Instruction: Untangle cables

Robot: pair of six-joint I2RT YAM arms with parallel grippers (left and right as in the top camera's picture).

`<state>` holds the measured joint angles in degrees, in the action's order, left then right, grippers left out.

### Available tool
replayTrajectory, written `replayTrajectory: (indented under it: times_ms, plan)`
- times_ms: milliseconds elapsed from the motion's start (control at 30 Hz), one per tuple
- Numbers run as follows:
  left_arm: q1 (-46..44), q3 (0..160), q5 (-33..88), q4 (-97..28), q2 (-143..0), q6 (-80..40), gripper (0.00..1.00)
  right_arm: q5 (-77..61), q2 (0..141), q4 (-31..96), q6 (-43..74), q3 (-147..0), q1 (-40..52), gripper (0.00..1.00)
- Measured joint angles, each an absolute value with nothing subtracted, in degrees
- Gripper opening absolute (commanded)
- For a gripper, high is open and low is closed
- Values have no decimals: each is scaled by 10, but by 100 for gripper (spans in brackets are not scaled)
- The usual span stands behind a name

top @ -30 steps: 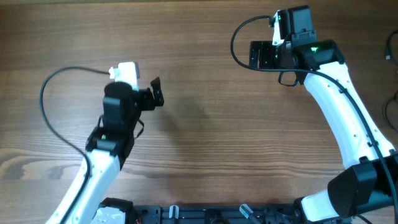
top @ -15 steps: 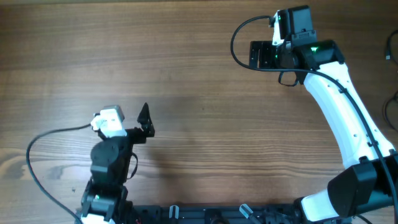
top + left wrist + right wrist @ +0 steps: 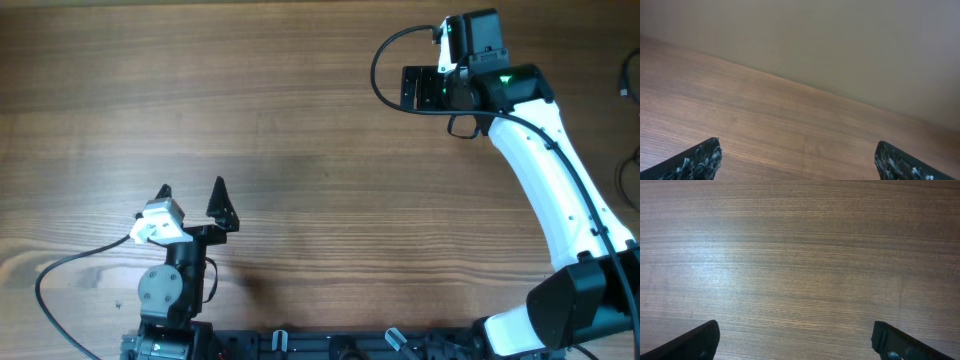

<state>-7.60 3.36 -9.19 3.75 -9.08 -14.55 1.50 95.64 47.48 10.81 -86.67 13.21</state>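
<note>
Overhead view showed the only likely cables (image 3: 627, 80): thin dark strands cut off at the tabletop's (image 3: 300, 120) right edge and running roughly along it, close beside the right forearm. The right gripper (image 3: 406, 88) was nearer, yet its wide-open, empty fingers pointed left (so the strands lay behind it). The left gripper (image 3: 190, 192), equally spread and holding nothing, sat by the near edge, left of centre; neither wrist view caught any wire.
</note>
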Motion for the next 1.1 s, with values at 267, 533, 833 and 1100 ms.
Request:
replayTrajectory:
  times_ms: [267, 533, 833, 1100]
  plan:
    - [-44, 32, -91, 4, -26, -148, 100, 15, 956, 475, 108, -867, 132, 100]
    - [-43, 20, -89, 22, -8, -148, 100, 15, 956, 475, 108, -867, 132, 100]
    - [-43, 12, -89, 41, -8, -150, 100, 15, 956, 475, 108, -867, 132, 100]
    - [-43, 10, -89, 62, -8, -150, 100, 15, 956, 475, 108, -867, 132, 100]
